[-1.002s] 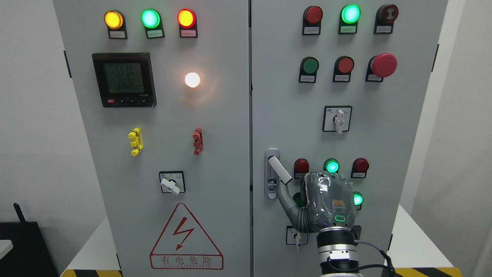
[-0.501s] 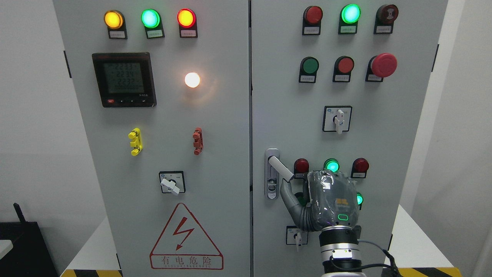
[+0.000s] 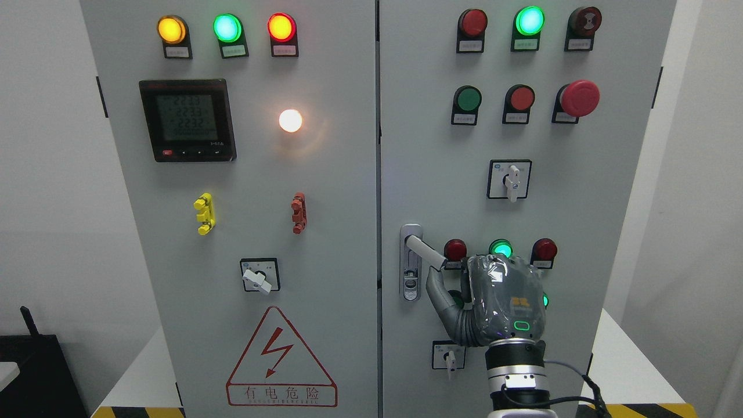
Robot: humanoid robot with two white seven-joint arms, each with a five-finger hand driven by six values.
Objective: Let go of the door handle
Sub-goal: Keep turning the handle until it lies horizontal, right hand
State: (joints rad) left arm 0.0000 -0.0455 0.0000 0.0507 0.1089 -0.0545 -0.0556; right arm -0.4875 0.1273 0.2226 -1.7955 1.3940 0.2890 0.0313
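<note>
Door handle point(image 3: 425, 253) on right cabinet door point(image 3: 441, 145), swung out diagonally down-right from its lock plate point(image 3: 410, 278). Right hand point(image 3: 493, 302) just right of and below handle, thumb point(image 3: 436, 290) touching handle's free end from under; other fingers hidden behind palm, grip unclear. Green indicator lamp point(image 3: 500, 248) just above hand

Right hand point(image 3: 504, 302): drifting rightward and slightly up across the lower right door over the last second, now covering more of the green lamp beside it. Door handle point(image 3: 425, 252): lever swinging up toward horizontal, free end rising. Thumb tip lying just below the lever's end.
</note>
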